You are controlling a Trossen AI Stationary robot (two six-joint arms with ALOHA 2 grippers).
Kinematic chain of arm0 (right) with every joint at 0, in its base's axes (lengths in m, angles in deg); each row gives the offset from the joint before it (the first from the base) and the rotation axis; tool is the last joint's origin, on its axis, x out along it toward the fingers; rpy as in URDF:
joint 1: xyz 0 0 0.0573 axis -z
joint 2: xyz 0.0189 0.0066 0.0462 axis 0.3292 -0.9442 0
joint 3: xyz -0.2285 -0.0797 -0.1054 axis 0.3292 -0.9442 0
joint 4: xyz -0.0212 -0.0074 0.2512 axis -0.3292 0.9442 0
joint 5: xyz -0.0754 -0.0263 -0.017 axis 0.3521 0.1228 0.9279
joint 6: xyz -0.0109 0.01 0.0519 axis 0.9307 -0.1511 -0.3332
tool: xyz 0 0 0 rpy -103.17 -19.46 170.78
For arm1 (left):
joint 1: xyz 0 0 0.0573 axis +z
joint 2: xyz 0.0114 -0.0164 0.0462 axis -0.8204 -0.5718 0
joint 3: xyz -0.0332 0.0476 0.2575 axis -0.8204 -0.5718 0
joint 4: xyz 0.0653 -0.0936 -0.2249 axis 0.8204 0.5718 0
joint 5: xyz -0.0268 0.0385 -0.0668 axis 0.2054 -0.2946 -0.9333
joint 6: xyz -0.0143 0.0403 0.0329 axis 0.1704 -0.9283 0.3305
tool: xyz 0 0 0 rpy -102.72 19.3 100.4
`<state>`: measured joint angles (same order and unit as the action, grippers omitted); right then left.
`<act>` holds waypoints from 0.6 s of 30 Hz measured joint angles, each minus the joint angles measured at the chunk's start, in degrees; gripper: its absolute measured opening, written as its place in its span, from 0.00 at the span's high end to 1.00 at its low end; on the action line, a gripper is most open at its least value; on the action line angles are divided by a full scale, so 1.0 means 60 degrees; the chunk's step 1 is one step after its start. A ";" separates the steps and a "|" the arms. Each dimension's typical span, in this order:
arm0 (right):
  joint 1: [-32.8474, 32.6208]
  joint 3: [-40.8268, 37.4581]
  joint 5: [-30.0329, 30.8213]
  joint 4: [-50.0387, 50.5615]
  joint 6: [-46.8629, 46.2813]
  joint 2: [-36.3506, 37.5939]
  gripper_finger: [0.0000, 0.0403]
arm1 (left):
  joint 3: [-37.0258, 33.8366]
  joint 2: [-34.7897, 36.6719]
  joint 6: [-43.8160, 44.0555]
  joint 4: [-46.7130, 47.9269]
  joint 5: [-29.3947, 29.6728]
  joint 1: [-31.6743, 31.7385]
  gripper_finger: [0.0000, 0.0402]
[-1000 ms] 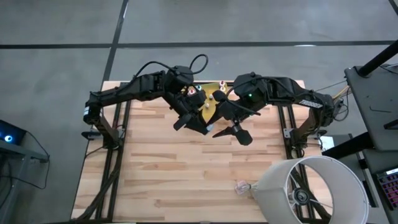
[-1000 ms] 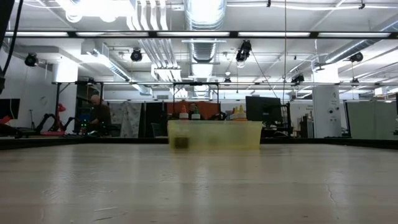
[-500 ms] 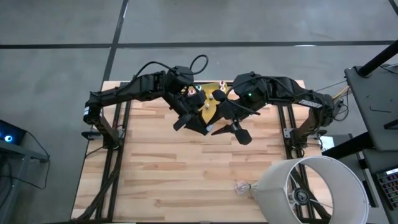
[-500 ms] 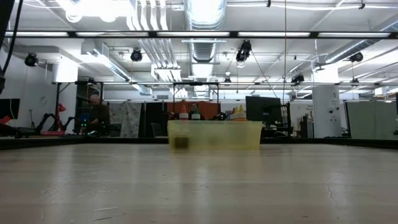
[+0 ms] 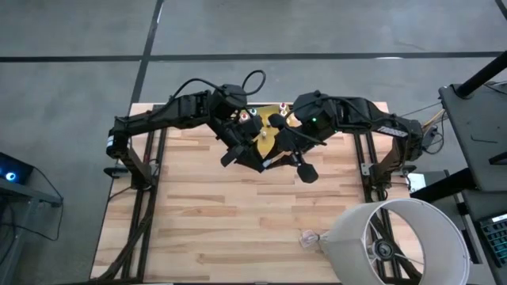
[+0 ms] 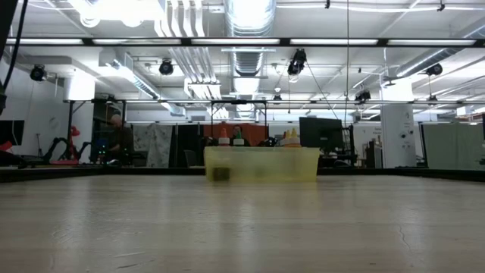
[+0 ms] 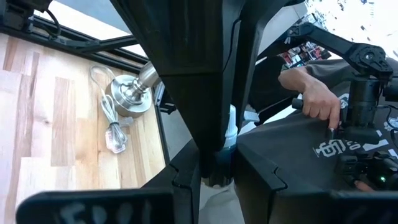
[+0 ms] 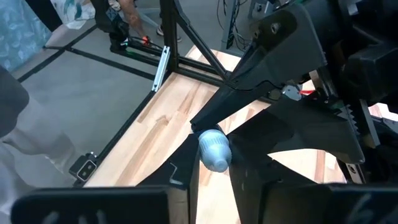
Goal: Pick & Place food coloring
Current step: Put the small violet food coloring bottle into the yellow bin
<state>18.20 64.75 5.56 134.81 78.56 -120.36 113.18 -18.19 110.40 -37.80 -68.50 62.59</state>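
Observation:
One pale food coloring bottle point(image 8: 214, 149) hangs in the air between my two grippers, above the table's middle. My left gripper point(image 5: 255, 161) and my right gripper point(image 5: 272, 162) meet tip to tip there, both shut on it. Behind them the translucent yellow tray point(image 5: 268, 139) stands on the table near its far edge. It holds more bottles, some with red caps point(image 5: 246, 118). In the low view the tray point(image 6: 261, 164) shows with bottle caps point(image 6: 224, 137) above its rim; neither gripper shows there. My left gripper pinches the bottle's pale body point(image 7: 229, 134) between its two fingers, slanting down from the table's left side. The bottle is lifted clear of the table. My right gripper pinches the same bottle near its rounded pale end point(image 8: 216, 160) between its two fingers. It comes slanting down from the table's right side, facing my left gripper. The bottle hangs clear of table and tray.
A white lampshade point(image 5: 396, 241) lies at the table's near right corner, with a clear plastic scrap point(image 5: 307, 236) beside it. A metal lamp base with a cord point(image 7: 127, 96) shows in the left wrist view. A person's hand point(image 7: 317, 99) rests on controls beyond the table.
My right gripper has shut: its fingers stood spread wide beside my left gripper's tip and now stand together on the bottle. Both arms have kept their place.

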 joint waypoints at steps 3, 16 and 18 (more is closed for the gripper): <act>0.0012 0.0000 0.0004 0.0003 -0.0019 0.0002 0.85 | 0.0000 0.0000 -0.0016 -0.0004 0.0005 0.0018 0.86; 0.0026 -0.0002 0.0011 0.0334 -0.0174 0.0038 0.85 | 0.0000 0.0000 -0.0208 0.0359 -0.0333 0.0125 0.69; 0.0031 -0.0004 0.0015 0.0485 -0.0173 0.0042 0.85 | 0.0000 0.0000 -0.0422 0.0649 -0.0393 0.0197 0.64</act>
<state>18.38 64.73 5.65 137.72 77.52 -120.11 113.18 -18.19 107.87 -33.91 -70.86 63.77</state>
